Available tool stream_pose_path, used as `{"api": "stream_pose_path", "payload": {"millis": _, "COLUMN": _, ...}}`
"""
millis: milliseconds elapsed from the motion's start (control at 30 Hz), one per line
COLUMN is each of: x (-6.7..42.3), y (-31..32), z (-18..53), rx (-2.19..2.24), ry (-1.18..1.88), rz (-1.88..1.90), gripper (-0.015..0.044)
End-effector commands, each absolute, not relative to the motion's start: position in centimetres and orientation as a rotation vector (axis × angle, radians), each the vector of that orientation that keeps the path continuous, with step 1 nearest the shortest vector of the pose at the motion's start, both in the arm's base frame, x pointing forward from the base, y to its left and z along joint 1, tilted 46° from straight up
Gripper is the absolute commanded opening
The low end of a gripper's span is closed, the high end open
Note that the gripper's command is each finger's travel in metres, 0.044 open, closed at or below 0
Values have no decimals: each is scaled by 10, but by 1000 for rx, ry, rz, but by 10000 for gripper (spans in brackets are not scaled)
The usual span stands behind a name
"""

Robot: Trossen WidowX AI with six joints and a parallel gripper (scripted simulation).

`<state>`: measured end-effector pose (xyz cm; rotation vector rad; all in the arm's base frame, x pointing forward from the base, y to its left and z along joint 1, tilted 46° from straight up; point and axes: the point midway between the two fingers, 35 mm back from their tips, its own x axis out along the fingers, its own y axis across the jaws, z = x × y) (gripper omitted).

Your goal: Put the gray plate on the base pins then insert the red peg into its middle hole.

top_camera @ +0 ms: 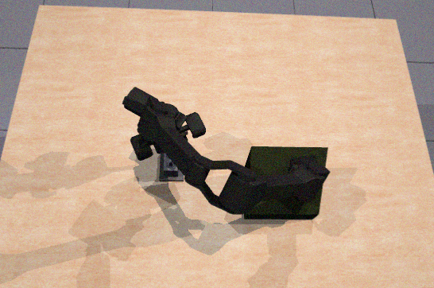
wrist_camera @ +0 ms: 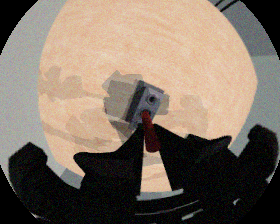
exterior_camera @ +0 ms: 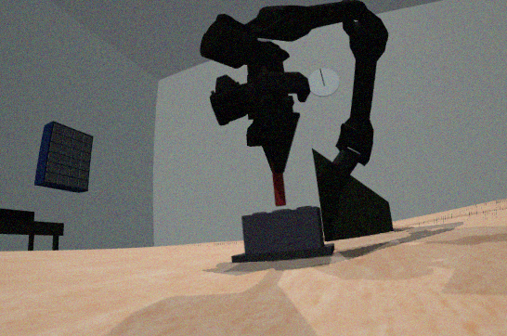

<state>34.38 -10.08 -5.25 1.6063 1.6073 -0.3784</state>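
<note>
Jaws pinch the peg [exterior_camera: 279,188] by its top, hanging it upright just above the plate [wrist_camera: 152,100] on the base [exterior_camera: 282,234], so its tip can enter the middle hole.

One red peg [exterior_camera: 279,189], one gray plate [wrist_camera: 152,100], one base [exterior_camera: 282,234], one gripper [exterior_camera: 278,170], one table [top_camera: 278,81]
</note>
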Motion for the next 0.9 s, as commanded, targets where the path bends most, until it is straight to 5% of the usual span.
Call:
{"api": "stream_pose_path", "payload": {"millis": 0, "x": 343, "y": -96, "z": -58, "rx": 1613, "ry": 1611, "rz": -382, "gripper": 0}}
{"api": "stream_pose_path", "payload": {"millis": 867, "x": 343, "y": -92, "z": -60, "rx": 1601, "ry": 1610, "rz": -377, "gripper": 0}}
